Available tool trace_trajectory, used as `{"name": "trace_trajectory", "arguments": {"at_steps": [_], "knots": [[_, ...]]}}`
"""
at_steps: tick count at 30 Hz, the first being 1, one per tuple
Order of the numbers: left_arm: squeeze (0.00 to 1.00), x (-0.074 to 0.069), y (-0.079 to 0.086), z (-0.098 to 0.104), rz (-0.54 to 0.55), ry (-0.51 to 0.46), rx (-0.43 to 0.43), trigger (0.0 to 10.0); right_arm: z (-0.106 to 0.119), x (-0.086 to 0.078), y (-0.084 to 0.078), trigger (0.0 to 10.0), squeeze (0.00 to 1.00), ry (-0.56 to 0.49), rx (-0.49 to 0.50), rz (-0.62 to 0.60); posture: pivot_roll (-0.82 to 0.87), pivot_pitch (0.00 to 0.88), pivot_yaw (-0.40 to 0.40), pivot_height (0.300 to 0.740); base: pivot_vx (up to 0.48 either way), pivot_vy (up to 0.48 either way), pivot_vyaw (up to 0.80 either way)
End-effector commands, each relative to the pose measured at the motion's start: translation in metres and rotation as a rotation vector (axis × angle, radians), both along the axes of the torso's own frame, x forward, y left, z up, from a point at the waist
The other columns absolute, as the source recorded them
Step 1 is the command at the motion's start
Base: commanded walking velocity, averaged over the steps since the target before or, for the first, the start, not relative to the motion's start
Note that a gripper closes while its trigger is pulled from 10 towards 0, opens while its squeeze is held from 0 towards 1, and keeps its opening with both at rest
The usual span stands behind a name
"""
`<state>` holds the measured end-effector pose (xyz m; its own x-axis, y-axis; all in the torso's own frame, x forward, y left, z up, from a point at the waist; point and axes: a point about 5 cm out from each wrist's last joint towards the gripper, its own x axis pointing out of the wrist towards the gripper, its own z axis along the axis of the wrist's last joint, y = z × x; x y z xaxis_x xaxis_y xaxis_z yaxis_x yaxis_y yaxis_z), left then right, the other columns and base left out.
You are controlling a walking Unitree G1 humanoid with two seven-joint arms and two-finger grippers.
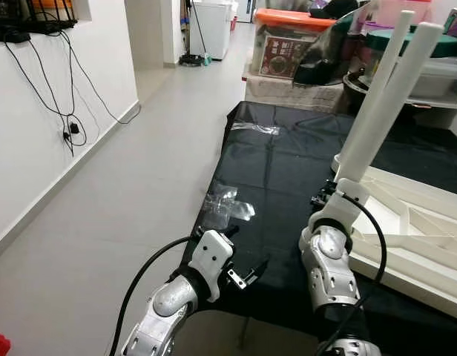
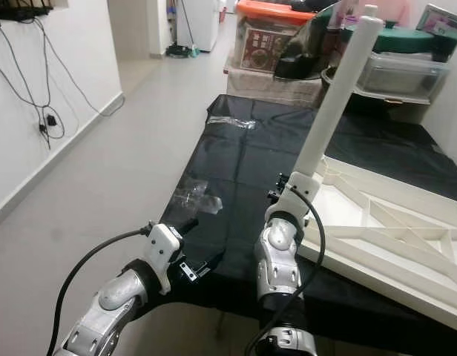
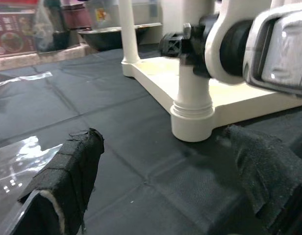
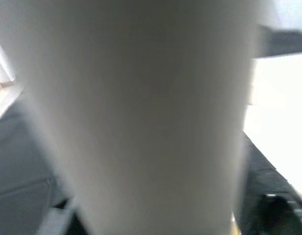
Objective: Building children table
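A white children's table top (image 1: pixel 418 233) lies upside down on a black cloth (image 1: pixel 280 170). Two white legs stand up from it: the near one (image 1: pixel 384 96) at its left corner, and another (image 3: pixel 129 34) behind. My right gripper (image 1: pixel 332 194) is shut on the near leg just above its base collar (image 3: pixel 192 117); the leg (image 4: pixel 141 117) is right in front of the right wrist camera. My left gripper (image 3: pixel 165 186) hovers low over the cloth's near edge, left of that leg. It is open, its padded fingers (image 3: pixel 67 181) wide apart and holding nothing.
Crumpled clear plastic (image 1: pixel 228 204) lies on the cloth's left side, with another piece (image 1: pixel 254 127) farther back. Storage boxes with an orange lid (image 1: pixel 291 41) and clear bins (image 1: pixel 436 74) crowd the far end. Tiled floor (image 1: pixel 139 170) runs along the left by a wall with hanging cables (image 1: pixel 65 111).
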<state>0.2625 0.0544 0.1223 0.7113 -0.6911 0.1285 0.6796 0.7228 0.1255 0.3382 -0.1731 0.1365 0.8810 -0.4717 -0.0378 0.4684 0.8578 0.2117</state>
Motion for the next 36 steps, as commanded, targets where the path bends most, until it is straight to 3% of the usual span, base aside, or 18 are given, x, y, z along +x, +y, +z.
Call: {"name": "trace_trajectory", "arguments": {"at_steps": [1,4,5,8,9,10,12,13,17,23,26,27,28,30,35,36], "knots": [[0.0,0.001,-0.002,-0.002,-0.008,0.002,0.014,10.0,0.001,0.0,-0.004,10.0,1.0,-0.028,0.009,0.009,0.1,0.0,-0.061,0.74,0.0,0.0,0.0],[0.0,0.002,-0.001,-0.002,-0.008,0.002,0.014,10.0,0.007,0.0,-0.007,10.0,1.0,-0.063,-0.027,0.005,0.1,0.0,-0.064,0.74,0.0,0.0,0.0],[0.0,0.002,-0.001,-0.001,-0.007,0.002,0.014,10.0,0.013,-0.001,-0.015,10.0,0.0,-0.1,-0.062,-0.007,0.1,0.0,-0.069,0.74,0.0,0.0,0.0],[0.0,0.003,0.0,-0.001,-0.003,-0.001,0.012,10.0,0.024,0.001,-0.029,10.0,0.0,-0.176,-0.078,0.062,0.11,0.0,-0.076,0.74,0.0,0.0,0.0],[0.0,0.003,0.0,-0.001,-0.002,-0.002,0.012,10.0,0.028,0.004,-0.032,10.0,0.0,-0.201,-0.061,0.147,0.1,0.0,-0.07,0.74,0.0,0.0,0.0],[0.0,0.003,0.0,-0.001,-0.002,-0.002,0.012,10.0,0.028,0.004,-0.032,10.0,0.0,-0.201,-0.061,0.147,0.1,0.0,-0.07,0.74,0.0,0.0,0.0],[0.0,0.003,-0.001,-0.001,-0.005,-0.002,0.012,10.0,0.031,0.008,-0.034,10.0,0.0,-0.214,-0.019,0.3,0.1,0.0,-0.07,0.74,0.0,0.0,0.0],[0.0,0.003,-0.001,-0.001,-0.005,-0.002,0.012,10.0,0.031,0.008,-0.034,10.0,0.0,-0.214,-0.019,0.3,0.1,0.0,-0.07,0.74,0.0,0.0,0.0],[0.0,0.002,-0.003,-0.001,-0.01,-0.003,0.013,10.0,0.029,0.009,-0.025,10.0,0.0,-0.182,0.002,0.753,0.11,0.0,-0.074,0.74,0.0,0.0,0.0],[0.0,0.003,-0.004,0.0,-0.006,-0.006,0.012,10.0,0.032,0.005,-0.013,10.0,0.0,-0.144,-0.069,1.052,0.11,0.0,-0.079,0.74,0.0,0.0,0.0],[0.0,0.003,-0.004,0.0,-0.015,-0.002,0.011,10.0,0.027,0.0,-0.001,10.0,0.0,-0.123,-0.101,1.26,0.12,0.0,-0.081,0.74,0.0,0.0,0.0],[0.0,0.003,-0.004,0.0,-0.015,-0.002,0.011,10.0,0.027,0.0,-0.001,10.0,0.0,-0.123,-0.101,1.26,0.12,0.0,-0.081,0.74,0.0,0.0,0.0],[0.0,0.003,-0.004,0.0,-0.016,-0.004,0.013,10.0,0.023,-0.006,0.008,10.0,0.0,-0.106,-0.094,1.401,0.13,0.0,-0.085,0.74,0.0,0.0,0.0],[0.0,0.003,-0.004,-0.001,-0.015,-0.005,0.015,10.0,0.022,-0.012,0.015,10.0,0.0,-0.107,-0.075,1.508,0.13,0.0,-0.085,0.74,0.0,0.0,0.0],[0.0,0.003,-0.003,0.0,-0.014,-0.007,0.017,10.0,0.026,-0.017,0.023,10.0,0.0,-0.121,-0.045,1.622,0.14,0.0,-0.089,0.74,0.0,0.0,0.0],[0.0,0.003,-0.003,0.0,-0.014,-0.007,0.018,10.0,0.026,-0.018,0.025,1.9,0.0,-0.122,-0.039,1.645,0.14,0.0,-0.089,0.74,0.0,0.0,0.0]]}}
